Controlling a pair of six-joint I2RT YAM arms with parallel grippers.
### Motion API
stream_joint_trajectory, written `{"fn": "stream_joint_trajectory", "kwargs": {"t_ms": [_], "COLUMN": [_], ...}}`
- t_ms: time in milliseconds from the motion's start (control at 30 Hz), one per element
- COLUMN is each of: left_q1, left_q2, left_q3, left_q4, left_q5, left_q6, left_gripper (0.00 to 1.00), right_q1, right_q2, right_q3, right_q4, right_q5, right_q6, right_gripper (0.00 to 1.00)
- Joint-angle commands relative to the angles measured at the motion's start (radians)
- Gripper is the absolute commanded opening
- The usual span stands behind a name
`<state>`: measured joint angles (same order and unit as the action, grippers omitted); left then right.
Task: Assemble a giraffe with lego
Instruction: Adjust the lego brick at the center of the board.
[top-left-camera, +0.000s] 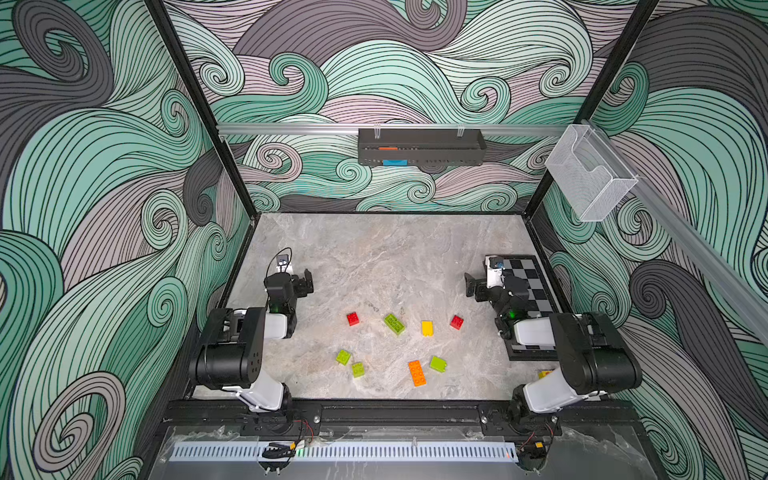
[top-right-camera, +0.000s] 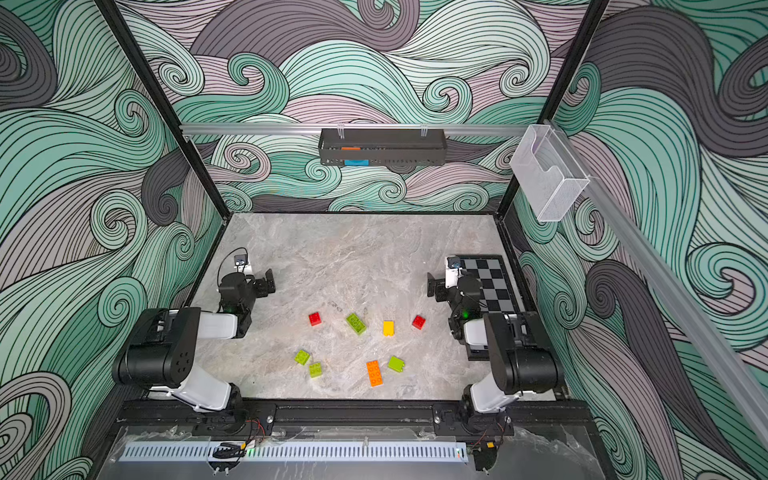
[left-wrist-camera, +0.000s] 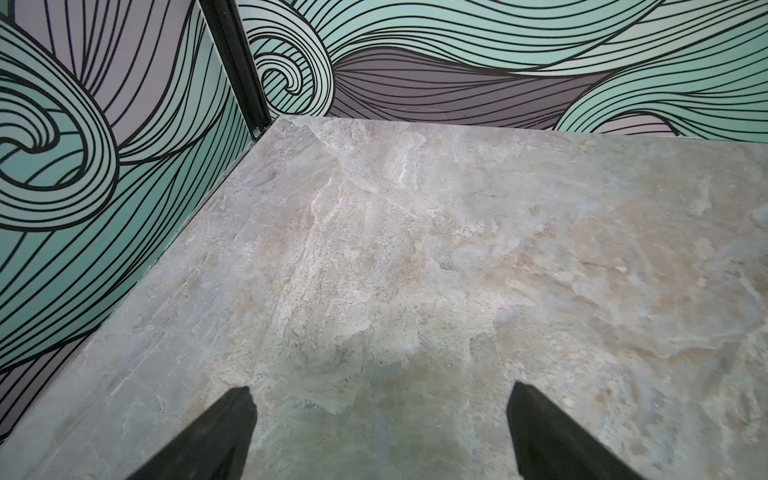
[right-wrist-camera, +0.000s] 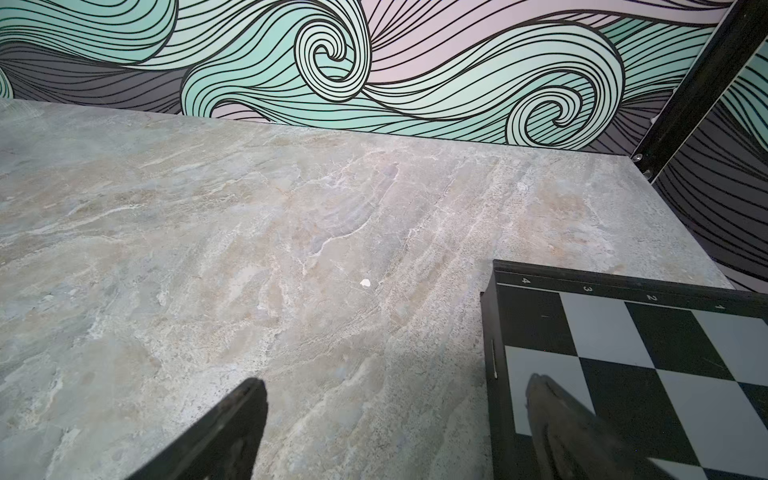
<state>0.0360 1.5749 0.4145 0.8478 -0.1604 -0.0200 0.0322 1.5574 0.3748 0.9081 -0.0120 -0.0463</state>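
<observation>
Count: we find 8 bricks of lego, all lying singly on the near half of the table, none joined to another.
Giraffe: not built, and only separate parts are on show.
Red: 2 squares, the left red brick and the right red brick, at the 2 ends of the farther row.
Between them: 1 long lime brick, lying askew, and 1 yellow brick.
Nearer row: 3 lime squares and 1 long orange brick. The outer lime square lies just beside the inner lime square, and the third lime square lies just beside the orange one.
Make: we see glossy plastic, chunky blocks with round studs.
Left pincer: the left gripper has its fingers wide apart with nothing between them. It is over bare table near the left wall, well apart from the bricks.
Right pincer: the right gripper has its fingers wide apart and holds nothing. 1 finger is above the chessboard, the other above bare table.
Table: flat, with a grey-beige marble pattern.
Chessboard: 1, with a black frame and smooth black and pale squares, along the table's right edge.
Walls: a swirling wave print in teal, mauve and grey.
Hung up: 1 black perforated tray at the back, and 1 clear box on the right.
</observation>
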Motion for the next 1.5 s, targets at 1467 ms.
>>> {"fn": "stream_joint_trajectory", "kwargs": {"t_ms": [1467], "left_q1": [-0.016], "left_q2": [-0.377], "left_q3": [0.651], "left_q4": [-1.404], "left_q5": [0.367], "left_q6": [-0.030], "left_gripper": [0.99], "right_q1": [-0.030], "right_q2": [-0.494], "right_q3": [0.418], "right_q4": [-1.180], "right_q5": [-0.194], "right_q6": [0.521], "right_gripper": [0.99]}}
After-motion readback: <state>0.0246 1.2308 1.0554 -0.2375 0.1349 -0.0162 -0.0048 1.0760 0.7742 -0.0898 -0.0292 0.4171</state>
